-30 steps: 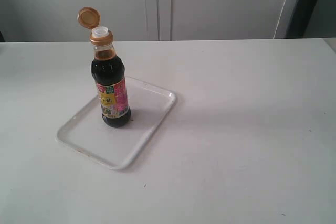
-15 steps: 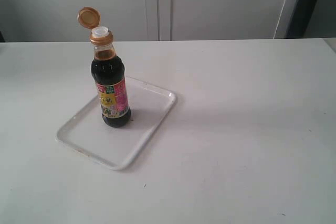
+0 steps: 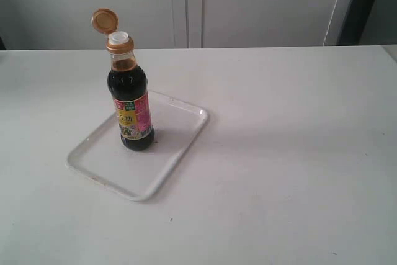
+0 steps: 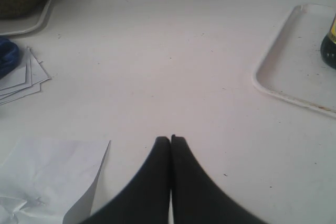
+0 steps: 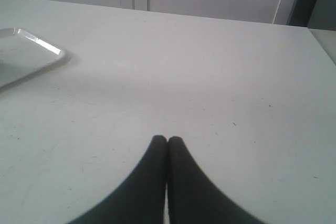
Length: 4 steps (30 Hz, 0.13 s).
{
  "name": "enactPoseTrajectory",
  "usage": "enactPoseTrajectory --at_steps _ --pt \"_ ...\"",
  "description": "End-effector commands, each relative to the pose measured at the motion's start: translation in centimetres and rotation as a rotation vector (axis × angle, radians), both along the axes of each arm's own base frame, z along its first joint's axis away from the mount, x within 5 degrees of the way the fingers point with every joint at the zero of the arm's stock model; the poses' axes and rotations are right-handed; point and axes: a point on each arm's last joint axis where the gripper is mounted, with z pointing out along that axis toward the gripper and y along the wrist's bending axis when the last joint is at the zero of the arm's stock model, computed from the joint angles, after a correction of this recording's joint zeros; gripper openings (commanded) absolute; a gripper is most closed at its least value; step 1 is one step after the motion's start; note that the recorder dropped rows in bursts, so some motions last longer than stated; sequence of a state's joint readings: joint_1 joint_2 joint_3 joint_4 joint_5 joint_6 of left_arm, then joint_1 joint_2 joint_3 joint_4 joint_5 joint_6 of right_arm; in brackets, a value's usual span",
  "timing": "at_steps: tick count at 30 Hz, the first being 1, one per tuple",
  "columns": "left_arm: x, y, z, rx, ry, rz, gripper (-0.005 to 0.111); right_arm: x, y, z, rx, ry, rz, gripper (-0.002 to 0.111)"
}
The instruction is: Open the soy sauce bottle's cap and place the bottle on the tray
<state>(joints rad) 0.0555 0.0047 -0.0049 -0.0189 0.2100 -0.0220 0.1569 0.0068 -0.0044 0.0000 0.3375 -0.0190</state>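
White table (image 3: pixel 279 153), tray (image 3: pixel 99 169) (white), papers (image 4: pixel 23 80)

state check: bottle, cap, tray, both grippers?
soy sauce bottle: upright, standing on the tray, mostly full
cap: flipped open, white spout exposed
tray: flat on the table, holding the bottle
left gripper: shut, empty
right gripper: shut, empty

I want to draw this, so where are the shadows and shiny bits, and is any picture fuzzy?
Exterior view: sharp; the soy sauce bottle casts only a faint shadow on the tray. Right wrist view: bright glare on the tray's rim. Both wrist views: the black fingers look soft and blurry up close.
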Motion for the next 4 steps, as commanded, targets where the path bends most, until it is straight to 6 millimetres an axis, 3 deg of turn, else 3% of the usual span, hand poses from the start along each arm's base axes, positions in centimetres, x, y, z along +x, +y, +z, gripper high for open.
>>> enactPoseTrajectory --at_steps 1,4 --pt "-0.02 -0.02 -0.13 -0.010 -0.001 0.002 0.000 -0.02 -0.05 -0.10 -0.009 -0.005 -0.006 0.000" --pt "-0.02 -0.02 -0.13 -0.010 -0.001 0.002 0.000 -0.02 -0.05 -0.10 -0.009 -0.005 -0.006 0.000"
